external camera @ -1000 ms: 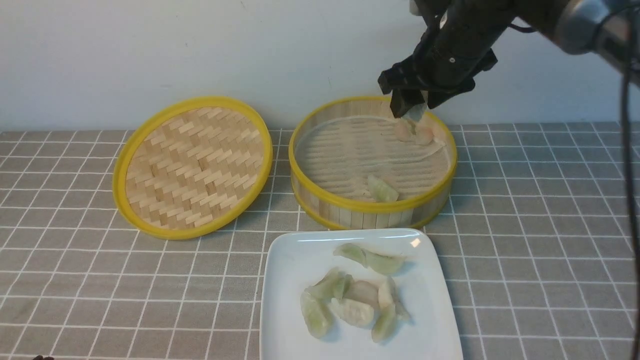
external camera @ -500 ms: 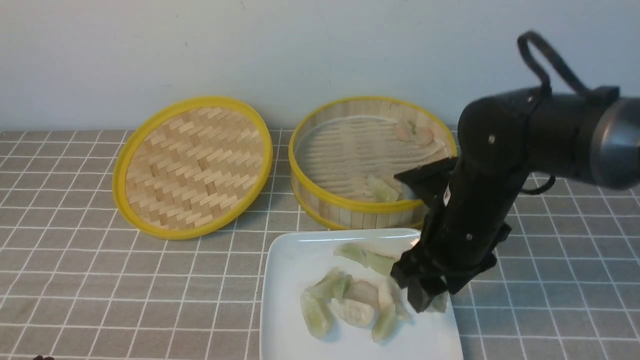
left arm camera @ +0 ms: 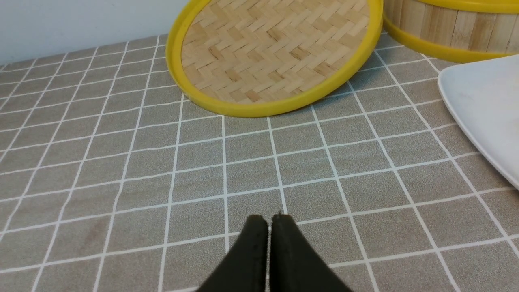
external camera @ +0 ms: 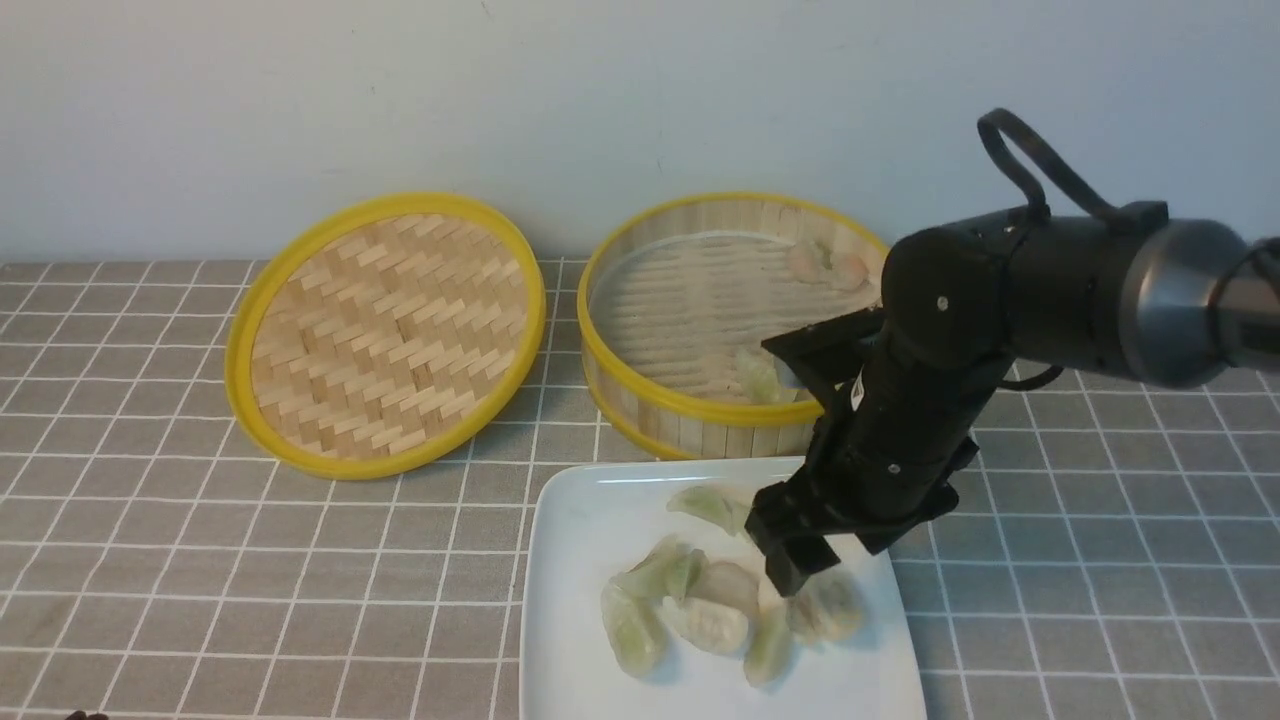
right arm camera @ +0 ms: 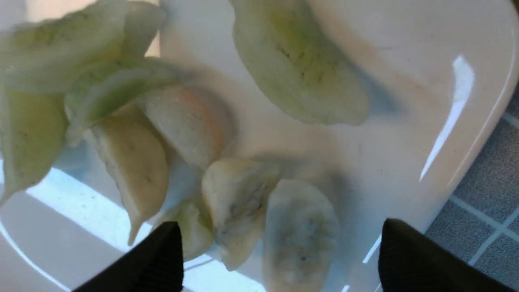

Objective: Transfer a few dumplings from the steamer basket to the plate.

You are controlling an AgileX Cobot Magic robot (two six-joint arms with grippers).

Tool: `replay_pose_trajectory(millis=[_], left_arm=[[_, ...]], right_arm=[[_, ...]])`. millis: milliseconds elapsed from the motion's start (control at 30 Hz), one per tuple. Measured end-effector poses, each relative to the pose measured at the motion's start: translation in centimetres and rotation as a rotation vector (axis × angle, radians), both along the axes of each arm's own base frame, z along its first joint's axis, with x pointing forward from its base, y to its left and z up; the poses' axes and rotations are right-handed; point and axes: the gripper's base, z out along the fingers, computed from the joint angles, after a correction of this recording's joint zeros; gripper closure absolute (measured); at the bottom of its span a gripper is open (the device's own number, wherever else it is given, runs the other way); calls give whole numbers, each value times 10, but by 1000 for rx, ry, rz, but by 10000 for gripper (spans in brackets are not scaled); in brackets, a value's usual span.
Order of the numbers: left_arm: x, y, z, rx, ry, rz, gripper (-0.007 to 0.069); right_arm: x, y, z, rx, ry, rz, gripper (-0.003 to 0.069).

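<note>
Dumplings [external camera: 633,627] lie clustered on the white plate [external camera: 585,510] (a squarish one, glossy enough to throw back streaks of light), most of them pale green, a few whitish or pinkish. The right gripper [external camera: 823,572] hangs over the plate's right part with its fingers spread wide, and a whitish dumpling [right arm camera: 300,235] lies on the plate between them as the right wrist view shows it. Behind the plate stands the steamer basket [external camera: 690,418], with more dumplings on its slatted floor: a pinkish group near the back and a pale green one near the front (partly hidden by the arm). Left of the basket is the woven lid [external camera: 390,335]. Of the left gripper [left arm camera: 269,253], only dark tips show, close together; whether they are pressed together, I cannot tell.
</note>
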Motion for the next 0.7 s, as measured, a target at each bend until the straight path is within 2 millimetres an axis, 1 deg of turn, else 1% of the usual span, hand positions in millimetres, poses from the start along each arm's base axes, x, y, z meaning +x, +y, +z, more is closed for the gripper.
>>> replay_pose_trajectory(millis=[33, 100, 133, 200, 233, 267, 333, 400, 433, 467, 500, 533, 567, 600, 633, 667, 700], left_arm=[[0, 0, 0, 0, 0, 0, 629], [0, 0, 0, 0, 0, 0, 629], [0, 0, 0, 0, 0, 0, 629], [0, 0, 0, 0, 0, 0, 629], [0, 0, 0, 0, 0, 0, 629], [0, 0, 0, 0, 0, 0, 629], [0, 0, 0, 0, 0, 0, 629], [0, 0, 0, 0, 0, 0, 629], [0, 0, 0, 0, 0, 0, 629], [0, 0, 0, 0, 0, 0, 629], [0, 0, 0, 0, 0, 0, 629], [0, 0, 0, 0, 0, 0, 629], [0, 0, 0, 0, 0, 0, 629], [0, 0, 0, 0, 0, 0, 629], [0, 0, 0, 0, 0, 0, 629], [0, 0, 0, 0, 0, 0, 629], [0, 0, 0, 0, 0, 0, 629]], right_arm=[[0, 0, 0, -2, 3, 0, 59], [3, 2, 11, 1, 8, -1, 48], [3, 2, 15, -3, 17, 0, 55], [2, 2, 21, -15, 42, 5, 102], [3, 2, 22, -14, 40, 4, 102], [2, 1, 28, -20, 45, 9, 162], [-1, -1, 39, -21, 20, 7, 254], [-5, -6, 58, -18, -29, 1, 391], [-6, -7, 61, -17, -36, 1, 404], [-13, -14, 83, -10, -96, -9, 522], [-18, -17, 94, -8, -128, -15, 579], [-19, -18, 97, -3, -136, -18, 579], [-29, -26, 120, 11, -200, -33, 628], [-39, -34, 140, 31, -258, -52, 650], [-41, -35, 144, 33, -270, -55, 655], [-61, -48, 175, 80, -360, -88, 666], [-64, -50, 178, 90, -373, -92, 668]])
